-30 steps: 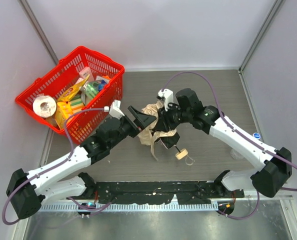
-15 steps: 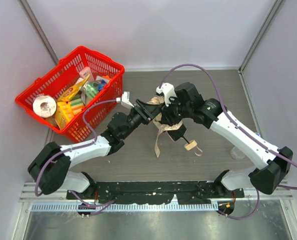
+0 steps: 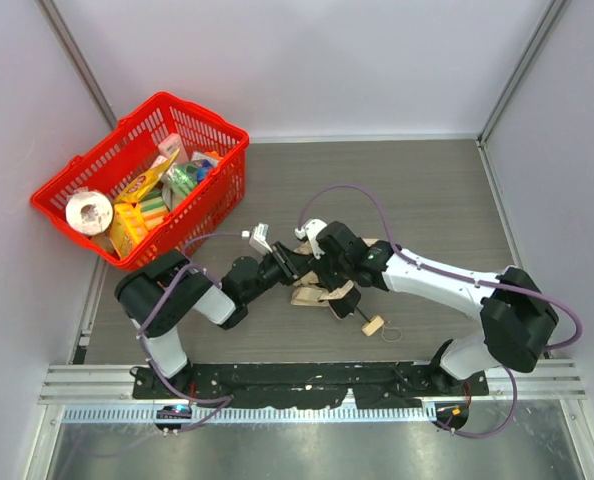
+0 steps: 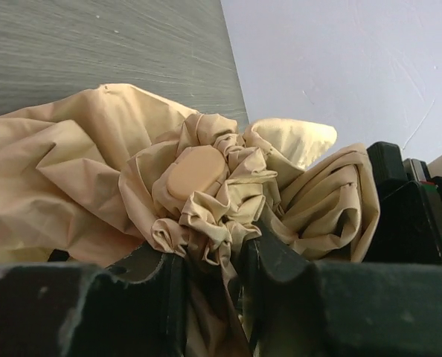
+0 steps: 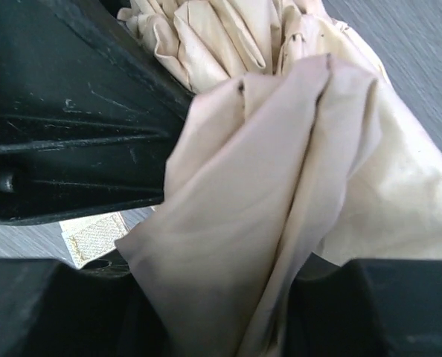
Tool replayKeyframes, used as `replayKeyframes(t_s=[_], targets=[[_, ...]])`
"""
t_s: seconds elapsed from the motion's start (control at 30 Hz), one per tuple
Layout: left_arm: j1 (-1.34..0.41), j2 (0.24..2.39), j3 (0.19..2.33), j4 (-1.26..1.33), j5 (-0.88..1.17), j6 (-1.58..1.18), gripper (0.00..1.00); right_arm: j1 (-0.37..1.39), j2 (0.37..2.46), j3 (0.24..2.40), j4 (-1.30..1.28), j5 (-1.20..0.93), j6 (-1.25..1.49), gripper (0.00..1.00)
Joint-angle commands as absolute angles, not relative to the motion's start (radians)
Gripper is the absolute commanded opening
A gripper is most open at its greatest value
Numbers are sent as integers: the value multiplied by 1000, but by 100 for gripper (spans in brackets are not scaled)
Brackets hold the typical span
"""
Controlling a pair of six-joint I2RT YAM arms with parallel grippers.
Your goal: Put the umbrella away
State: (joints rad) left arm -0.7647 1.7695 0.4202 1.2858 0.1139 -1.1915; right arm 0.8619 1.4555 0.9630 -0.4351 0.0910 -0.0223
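Dropped low and drew inward since a second before, bringing the umbrella [image 3: 312,296] down mid-tabletop [image 3: 427,190], toward the near edge. Pinched its bunched cloth with the left gripper [image 4: 213,260], clamped a fold with the right gripper [image 5: 221,297]. Needed steady, even gathering toward the handle [image 3: 373,325].

Matt beige cloth on the umbrella [image 4: 72,178], soft and heavily creased. The left hand [image 4: 213,286] looks like black matt plastic, scuffed. The surface [image 3: 427,190] shows dull grey wood grain, and the basket [image 3: 215,195] is glossy red plastic.
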Motion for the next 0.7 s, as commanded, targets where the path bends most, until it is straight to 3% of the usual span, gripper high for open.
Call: replayKeyframes(t_s=[0.0,0.3,0.37,0.43,0.53,0.57,0.67], targets=[[-770,1761,336,1545,112,-1051,0,894,1431,898,-117,-49,79,1],[-772,1874,140,1545,-43,-1230,0,896,1554,854,35,-155,134,5],[-772,1884,104,1545,-98,-1227,0,891,1586,868,41,-143,140,12],[-770,1891,94,1528,-146,-1223,0,891,1621,912,6,-121,165,29],[-770,1904,112,1429,-149,-1250,0,887,1620,991,-199,-61,193,43],[-772,1904,120,1393,-144,-1255,0,887,1579,1003,-254,-51,195,53],[-769,1891,123,1315,-159,-1282,0,888,1429,1047,-366,-25,180,61]])
